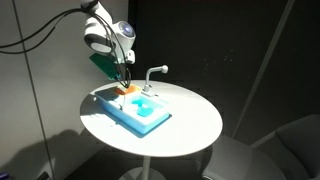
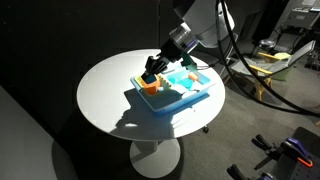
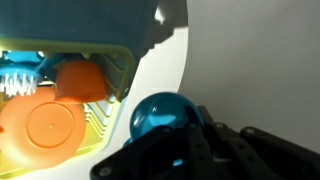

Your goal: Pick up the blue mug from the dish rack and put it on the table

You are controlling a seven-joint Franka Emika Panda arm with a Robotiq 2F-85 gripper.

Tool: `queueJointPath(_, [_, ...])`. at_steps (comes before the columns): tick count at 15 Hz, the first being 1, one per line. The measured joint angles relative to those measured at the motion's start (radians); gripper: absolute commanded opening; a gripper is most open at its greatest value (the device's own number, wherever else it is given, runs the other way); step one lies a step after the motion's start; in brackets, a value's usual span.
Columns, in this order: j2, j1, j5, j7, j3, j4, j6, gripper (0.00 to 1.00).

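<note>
Wrist view shows the jaws holding the blue mug (image 3: 160, 115), just beside the dish rack (image 3: 120, 62) rim. An orange plate (image 3: 45, 128) lies in the rack. Bare white table (image 3: 245, 60) is behind the mug.

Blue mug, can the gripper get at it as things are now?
Probably yes. In the wrist view the mug sits right against the gripper, with nothing between them; it is already gripped.

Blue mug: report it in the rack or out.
Out, apparently: wrist view shows the blue mug beyond the dish rack rim, against the table.
</note>
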Motion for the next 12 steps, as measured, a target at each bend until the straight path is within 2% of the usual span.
queueJointPath(6, [-0.119,0.047,-0.117,0.101,-0.001,-0.113,0.045,0.02])
queueJointPath(12, [-0.249,0.090,-0.405,0.394,-0.002,-0.224,0.097,0.02])
